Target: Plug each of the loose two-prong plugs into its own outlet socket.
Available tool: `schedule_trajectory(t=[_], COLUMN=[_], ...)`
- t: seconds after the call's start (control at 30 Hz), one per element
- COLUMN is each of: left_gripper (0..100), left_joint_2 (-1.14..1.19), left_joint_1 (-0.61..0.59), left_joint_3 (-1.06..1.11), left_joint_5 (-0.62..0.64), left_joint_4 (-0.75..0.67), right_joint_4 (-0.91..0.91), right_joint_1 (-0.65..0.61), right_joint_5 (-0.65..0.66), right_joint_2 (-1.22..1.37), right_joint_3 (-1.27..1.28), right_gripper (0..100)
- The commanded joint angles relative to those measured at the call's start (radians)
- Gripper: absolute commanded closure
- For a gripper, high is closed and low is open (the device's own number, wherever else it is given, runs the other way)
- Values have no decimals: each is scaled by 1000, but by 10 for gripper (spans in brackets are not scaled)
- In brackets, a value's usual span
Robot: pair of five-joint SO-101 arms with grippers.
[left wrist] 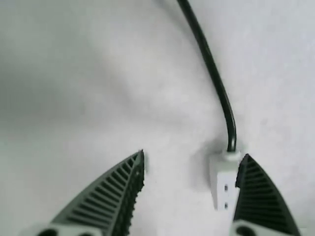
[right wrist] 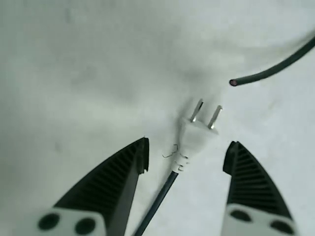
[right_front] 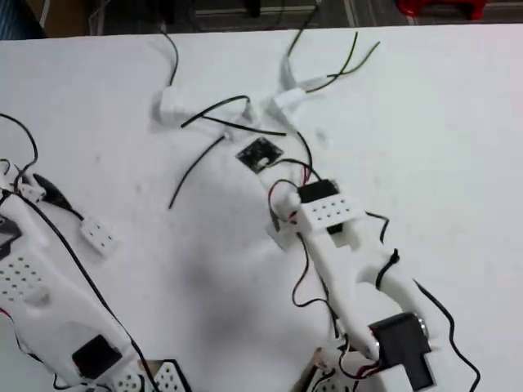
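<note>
Right gripper (right wrist: pixel 188 142): the ribbed black fingers (right wrist: pixel 120 182) stood apart, clamped on nothing. The white plastic two-prong plug (right wrist: pixel 196 136) lay flat on the white table (right wrist: pixel 74 73) between the fingers, touching neither. Its two metal prongs (right wrist: pixel 197 110) pointed away from the gripper, and its black cable (right wrist: pixel 157 201) ran back between the fingers. The cut end of a second black cable (right wrist: pixel 270 73) lay near the prongs, apart from them.

Left gripper (left wrist: pixel 193 155): the fingers stood apart, holding nothing. A white rectangular plastic connector body (left wrist: pixel 222 179) lay on the table just beside one finger; contact could not be confirmed. Its black lead (left wrist: pixel 211 69) ran away from the gripper.
</note>
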Motion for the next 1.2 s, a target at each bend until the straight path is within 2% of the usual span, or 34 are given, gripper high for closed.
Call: schedule_trajectory(t=[0.0,0.1,0.33,0.47,0.53,0.7,0.87,1.0,1.17], left_gripper=[702,702,702,710,757,986,976,977,977], left_joint_2=[-226,-232,-236,-242,-242,-236,-243,-243,-274], left_joint_1=[82,125,188,231,232,237,269,417,622], left_joint_3=[236,339,500,560,560,566,559,560,560], left_joint_5=[-87,-52,123,143,140,138,146,175,348], left_joint_4=[-34,-126,-224,-244,-273,-321,-250,-210,-187], right_joint_4=[-19,-19,-15,-13,-13,7,7,7,24], right_joint_1=[-15,-5,-5,-5,-5,-5,-5,-5,42], right_joint_5=[-6,-6,-6,-6,-6,-6,-6,-6,-6], right_joint_2=[25,47,58,58,58,56,56,54,50], right_joint_3=[-38,-38,-37,-37,-37,-35,-37,-37,-41], right_gripper=[745,745,745,745,745,745,745,745,745])
